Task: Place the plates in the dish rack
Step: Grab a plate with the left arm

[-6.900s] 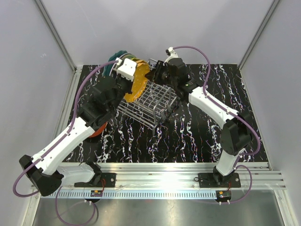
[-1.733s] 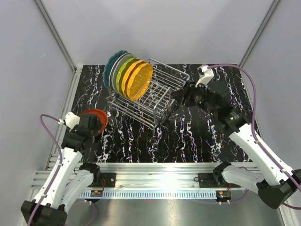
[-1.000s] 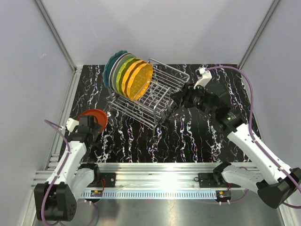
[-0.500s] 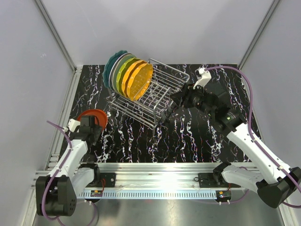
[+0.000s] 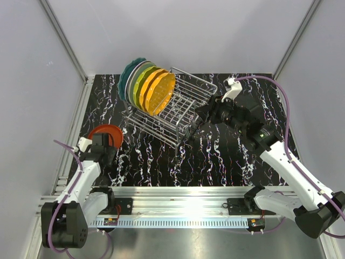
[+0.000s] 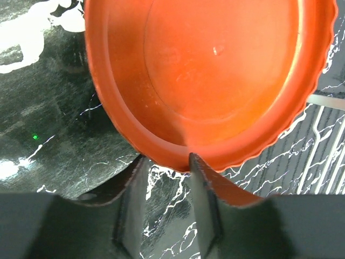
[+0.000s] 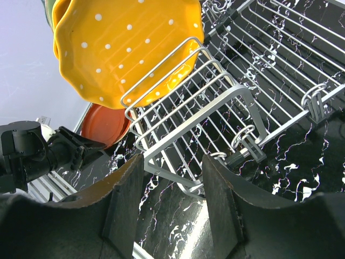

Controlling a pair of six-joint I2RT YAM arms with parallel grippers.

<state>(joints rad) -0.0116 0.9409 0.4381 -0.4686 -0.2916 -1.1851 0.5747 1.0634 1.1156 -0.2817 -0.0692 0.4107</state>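
A red-orange plate (image 5: 108, 131) lies flat on the black marbled table at the left. It fills the top of the left wrist view (image 6: 215, 70). My left gripper (image 5: 105, 144) is open, and its fingertips (image 6: 192, 162) are at the plate's near rim. The silver wire dish rack (image 5: 197, 87) stands in the middle back. Several plates stand upright at its left end, from teal (image 5: 128, 75) through yellow-green (image 5: 141, 83) to dotted orange (image 5: 160, 91). My right gripper (image 5: 198, 117) is open and empty, hovering by the rack's right near corner (image 7: 215, 102).
White walls with metal corner posts enclose the table on three sides. An aluminium rail (image 5: 178, 194) runs along the near edge. The right part of the rack has unfilled slots (image 7: 280, 48). The left arm (image 7: 38, 151) shows in the right wrist view.
The left arm left the orange plate in the rack and came down to the red-orange plate. Over the last second it has only drawn slightly nearer. The right arm has moved to the right.
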